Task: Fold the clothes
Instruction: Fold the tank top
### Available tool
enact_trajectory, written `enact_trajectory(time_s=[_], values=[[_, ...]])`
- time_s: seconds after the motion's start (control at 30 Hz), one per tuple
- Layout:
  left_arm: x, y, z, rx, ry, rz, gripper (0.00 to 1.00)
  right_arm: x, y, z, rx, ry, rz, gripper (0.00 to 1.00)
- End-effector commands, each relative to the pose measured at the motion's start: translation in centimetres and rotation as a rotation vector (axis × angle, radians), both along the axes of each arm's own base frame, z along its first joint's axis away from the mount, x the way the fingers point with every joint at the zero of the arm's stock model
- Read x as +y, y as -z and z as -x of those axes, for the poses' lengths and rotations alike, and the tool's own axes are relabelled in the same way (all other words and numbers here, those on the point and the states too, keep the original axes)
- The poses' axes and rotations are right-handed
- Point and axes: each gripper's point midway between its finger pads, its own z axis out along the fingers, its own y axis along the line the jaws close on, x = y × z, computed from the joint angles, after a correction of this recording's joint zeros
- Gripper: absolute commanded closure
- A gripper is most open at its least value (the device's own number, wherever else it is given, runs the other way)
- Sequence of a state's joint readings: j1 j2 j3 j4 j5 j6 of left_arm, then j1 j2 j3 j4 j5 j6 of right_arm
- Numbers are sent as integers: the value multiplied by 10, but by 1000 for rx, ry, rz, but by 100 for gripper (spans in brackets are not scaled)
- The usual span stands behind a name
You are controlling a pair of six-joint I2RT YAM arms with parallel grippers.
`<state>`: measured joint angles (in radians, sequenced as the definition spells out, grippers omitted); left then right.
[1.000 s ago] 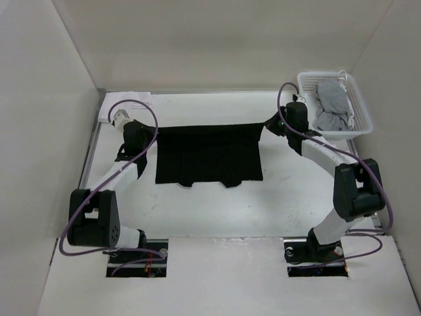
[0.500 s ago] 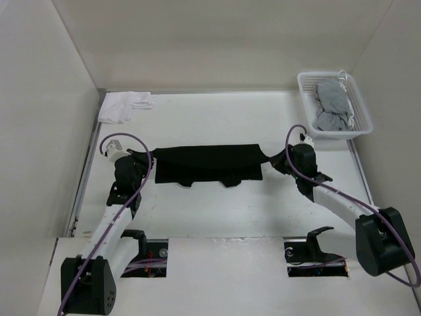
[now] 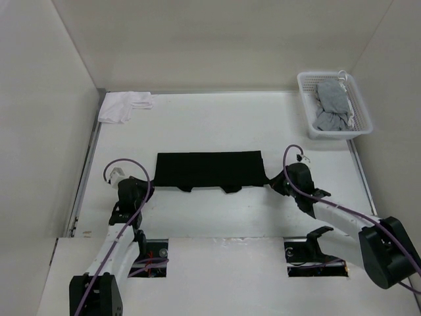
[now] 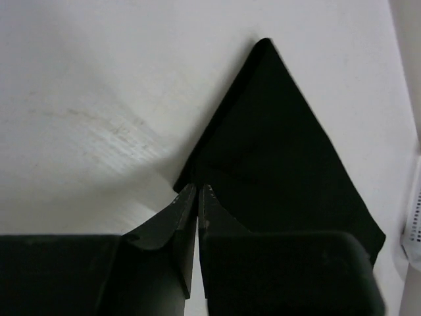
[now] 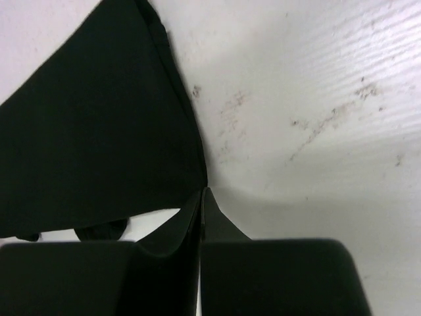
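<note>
Both arms had drawn back toward the near edge, folding the black T-shirt (image 3: 209,170) into a narrower band lying flat across the middle of the table (image 3: 210,125). The left gripper (image 4: 197,191) was clenched on its near left corner, the right gripper (image 5: 202,192) on its near right corner.

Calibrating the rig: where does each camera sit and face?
Top external: above and behind the bases, looking down on the table; left arm and right arm show.
Left wrist: on the left arm, looking past its shut jaws at a black T-shirt corner.
Right wrist: same on the right arm, opposite corner.
Shared: all three see the T-shirt.
</note>
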<state>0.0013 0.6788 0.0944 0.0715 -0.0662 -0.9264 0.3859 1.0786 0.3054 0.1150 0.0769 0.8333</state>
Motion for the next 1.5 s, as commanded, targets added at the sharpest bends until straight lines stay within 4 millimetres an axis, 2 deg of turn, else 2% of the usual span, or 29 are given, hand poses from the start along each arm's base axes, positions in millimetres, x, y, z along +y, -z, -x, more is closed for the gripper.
enact_trajectory(time_s=[0.0, 0.03, 0.1, 0.13, 0.2, 0.27, 0.33, 0.47, 0.57, 0.77, 0.87, 1.0, 1.17, 1.27, 1.33, 1.4, 1.47], values=[[4, 7, 3, 10, -34, 38, 94, 6, -1, 5, 6, 8, -16, 99], [5, 8, 3, 13, -39, 42, 91, 11, -1, 8, 12, -10, -17, 96], [12, 1, -1, 1, -58, 37, 81, 15, -2, 12, 21, -24, -12, 85], [15, -6, -4, -19, -65, 39, 77, 15, -5, 12, 14, -26, -15, 75], [20, -22, -8, -61, -75, 44, 76, 13, -14, 11, -19, -19, -16, 60], [22, -37, -12, -98, -75, 37, 76, 5, -22, 4, -52, 13, -13, 51], [17, -55, -17, -143, -56, 26, 76, -2, -26, -7, -68, 34, -9, 44], [-11, -72, -29, -178, 20, 9, 77, 14, -17, -23, -44, -11, -33, 42], [-37, -81, -34, -212, 87, 1, 77, 23, -6, -32, -21, -28, -76, 44], [-72, -93, -39, -262, 172, -17, 77, 39, 6, -38, 28, -29, -177, 60], [-81, -96, -42, -276, 192, -20, 77, 40, 12, -41, 50, 3, -205, 71], [-89, -99, -45, -286, 214, -11, 77, 40, 12, -44, 27, 43, -248, 94], [-100, -104, -43, -299, 243, -1, 77, 16, -19, -37, -101, 120, -208, 99], [-112, -106, -42, -300, 271, 14, 77, 5, -42, -29, -169, 103, -148, 100], [-118, -106, -42, -301, 287, 18, 77, -4, -67, -27, -216, 108, -105, 100], [-123, -108, -42, -307, 296, 26, 77, -1, -92, -25, -262, 83, -65, 100], [-124, -110, -42, -314, 295, 34, 77, 11, -117, -26, -308, 38, -46, 99]])
